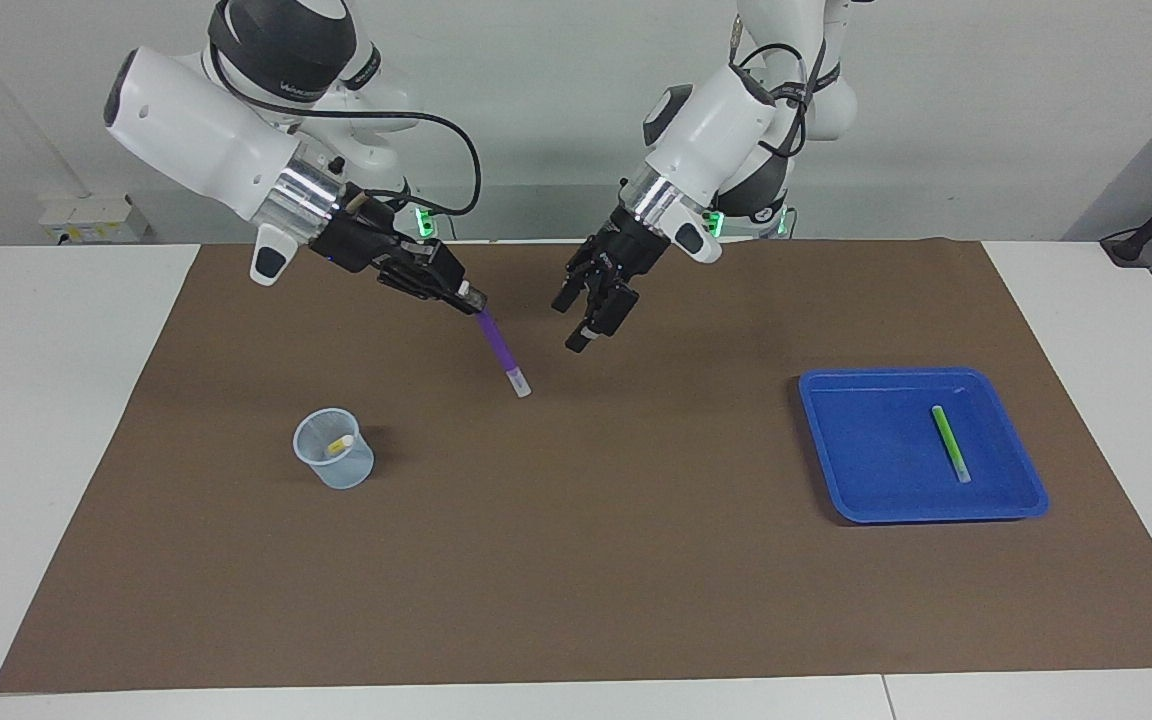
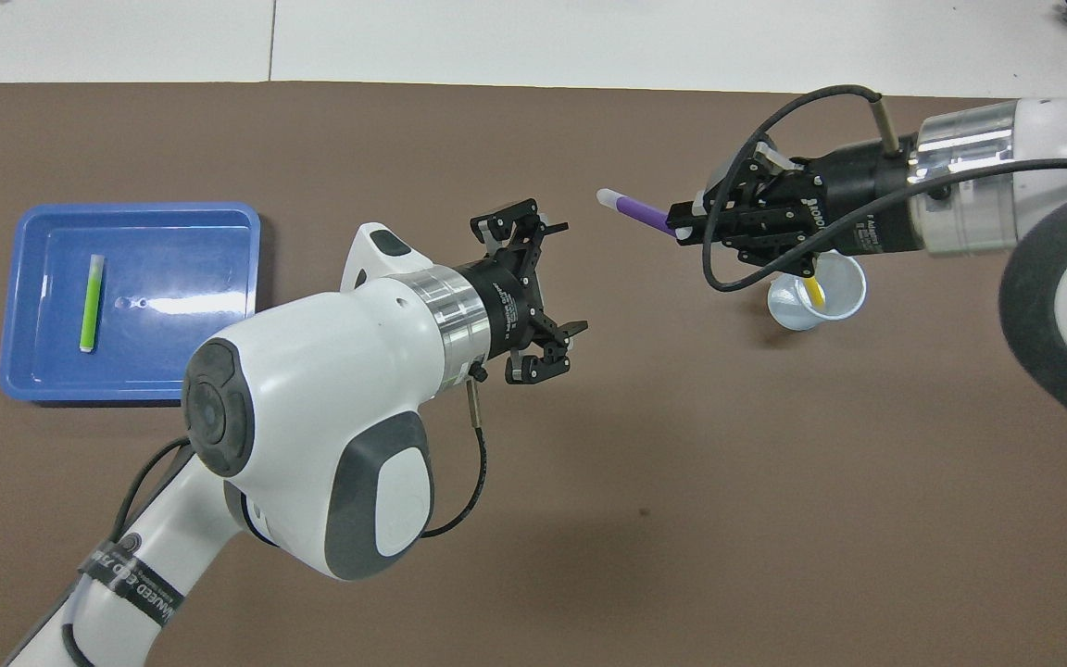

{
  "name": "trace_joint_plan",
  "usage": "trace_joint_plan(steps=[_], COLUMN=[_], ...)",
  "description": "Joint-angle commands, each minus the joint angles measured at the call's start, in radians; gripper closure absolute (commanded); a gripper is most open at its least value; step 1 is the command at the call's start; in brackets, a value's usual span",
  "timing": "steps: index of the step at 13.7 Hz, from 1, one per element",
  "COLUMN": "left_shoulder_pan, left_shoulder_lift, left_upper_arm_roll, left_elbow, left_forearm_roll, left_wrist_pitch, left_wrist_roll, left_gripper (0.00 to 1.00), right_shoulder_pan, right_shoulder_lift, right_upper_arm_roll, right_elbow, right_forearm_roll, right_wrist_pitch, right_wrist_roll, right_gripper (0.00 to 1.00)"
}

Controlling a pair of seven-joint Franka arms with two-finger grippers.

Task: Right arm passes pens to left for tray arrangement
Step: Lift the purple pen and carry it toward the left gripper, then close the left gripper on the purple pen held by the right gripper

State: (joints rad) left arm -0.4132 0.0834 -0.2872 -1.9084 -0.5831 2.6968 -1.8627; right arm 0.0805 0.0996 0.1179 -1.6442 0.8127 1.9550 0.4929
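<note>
1. A white tabletop (image 1: pixel 56 420) is seen, covered across its middle by a large brown mat (image 1: pixel 576 560); a pale wall is seen at the robots' end, and the tabletop's edges are cut off in both views.
2. The white jointed left arm (image 2: pixel 311 408) fills much of the overhead view, so part of the mat beneath it is hidden; its black left gripper (image 1: pixel 596 305) is held over the mat's middle with fingers spread and nothing between them.
3. The white jointed right arm (image 1: pixel 216 140) is cut off at the overhead view's edge; its black right gripper (image 1: pixel 466 297) is pinched on one end of the slim purple marker pen (image 1: pixel 498 348), which slants down over the mat toward the left gripper, apart from it.
4. The shallow bright-blue plastic tray (image 1: pixel 841 440) is set toward the left arm's end, with the slim green marker pen (image 1: pixel 950 442) lying in it.
5. The small translucent cup (image 1: pixel 334 462) is stood toward the right arm's end; the yellow marker pen (image 1: pixel 340 444) inside is only partly visible.
</note>
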Motion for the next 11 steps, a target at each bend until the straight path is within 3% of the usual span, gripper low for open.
trace_joint_plan(steps=[1,7,10,11], left_shoulder_pan=[-0.042,-0.049,-0.038,-0.039], left_shoulder_lift=[0.012,0.085,0.09,0.091], left_upper_arm_roll=[0.013,0.013,0.014,0.014], left_elbow=[0.023,0.057,0.068,0.075], left_forearm_roll=[-0.023,-0.014,-0.014,-0.018], left_wrist_pitch=[0.075,0.163,0.161,0.161], left_wrist_roll=[-0.064,-0.089,-0.093,-0.096], left_gripper=[0.0,0.01,0.15,0.25], right_shoulder_pan=[0.064,0.071,0.071,0.071], right_shoulder_lift=[-0.052,-0.066,-0.064,-0.064], right_upper_arm_roll=[0.003,0.003,0.003,0.003], right_elbow=[-0.101,-0.128,-0.128,-0.128], right_forearm_roll=[0.025,0.023,0.022,0.022], right_wrist_pitch=[0.131,0.14,0.14,0.142], right_wrist_roll=[0.032,0.033,0.032,0.032], right_gripper=[0.91,0.91,0.91,0.91])
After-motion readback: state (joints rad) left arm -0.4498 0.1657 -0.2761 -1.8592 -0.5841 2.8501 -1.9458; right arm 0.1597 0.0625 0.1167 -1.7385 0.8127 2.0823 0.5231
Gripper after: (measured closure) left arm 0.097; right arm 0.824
